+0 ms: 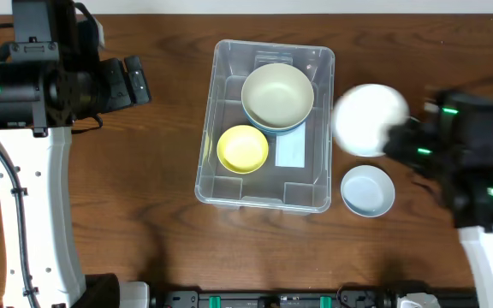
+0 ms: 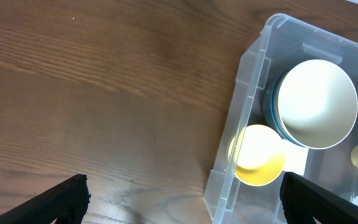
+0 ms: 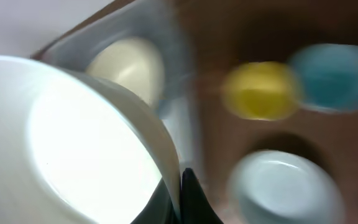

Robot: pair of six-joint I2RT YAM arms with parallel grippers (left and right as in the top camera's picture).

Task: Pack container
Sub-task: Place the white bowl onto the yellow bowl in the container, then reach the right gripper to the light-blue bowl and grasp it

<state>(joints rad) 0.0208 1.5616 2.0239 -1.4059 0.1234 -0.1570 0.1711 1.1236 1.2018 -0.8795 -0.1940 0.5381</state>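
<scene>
Right arm holding a white round bowl beside a part-packed bin.
The large clear plastic rectangular bin sat mid-table btwn the arms. It looked light, stiff and slick, best taken by its rim. Inside: a cream bowl nested in a blue bowl at the far end, a small yellow bowl near-left, and a white label on the base. The right gripper pinched the white bowl's rim, just right of the bin. The left gripper was spread wide, empty. A pale blue bowl lay on the wooden table.
</scene>
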